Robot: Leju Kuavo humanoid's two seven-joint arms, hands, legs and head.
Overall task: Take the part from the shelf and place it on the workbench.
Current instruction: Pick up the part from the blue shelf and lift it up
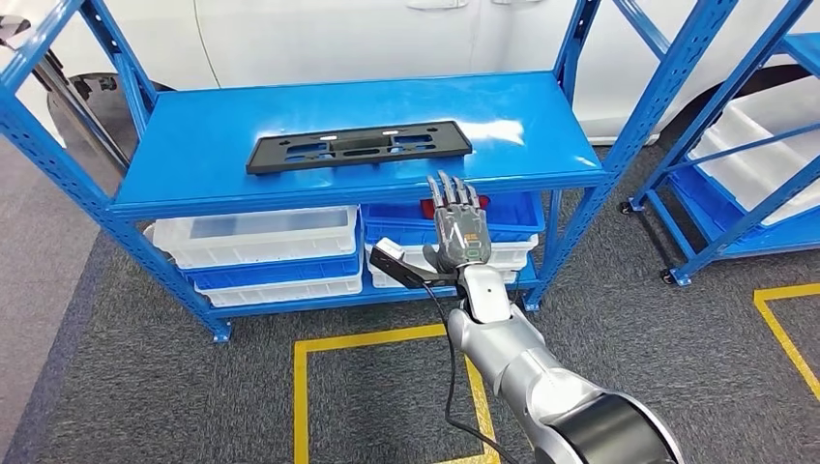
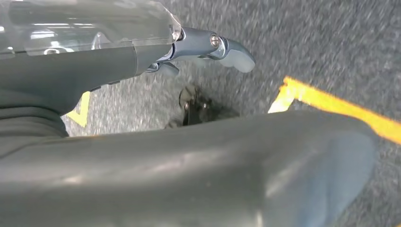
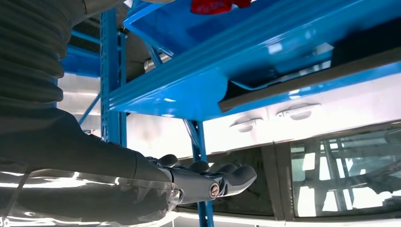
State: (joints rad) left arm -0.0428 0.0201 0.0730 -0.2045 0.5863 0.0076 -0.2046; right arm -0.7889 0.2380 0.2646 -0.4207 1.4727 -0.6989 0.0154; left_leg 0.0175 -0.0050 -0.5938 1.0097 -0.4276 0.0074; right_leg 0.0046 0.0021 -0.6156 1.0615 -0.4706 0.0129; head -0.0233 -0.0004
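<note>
— What colours do you see?
— A black part (image 1: pixel 359 149) on a bright blue shelf (image 1: pixel 541 130), with white and blue bins (image 1: pixel 259 237) below.
— And the floor?
— Dark grey carpet (image 1: pixel 126 387) with yellow tape lines (image 1: pixel 363 338). Something red, perhaps cloth (image 3: pixel 215 5), lies in one bin.

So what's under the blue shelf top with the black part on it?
Under the shelf top sit white bins and blue bins. The right hand hides part of them.

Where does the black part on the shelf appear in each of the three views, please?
Head view: black part lies flat on the blue shelf top, upper centre.
Right wrist view: its dark edge runs along the shelf.
Left wrist view: not in it.
Shared landmark: the blue shelf.
</note>
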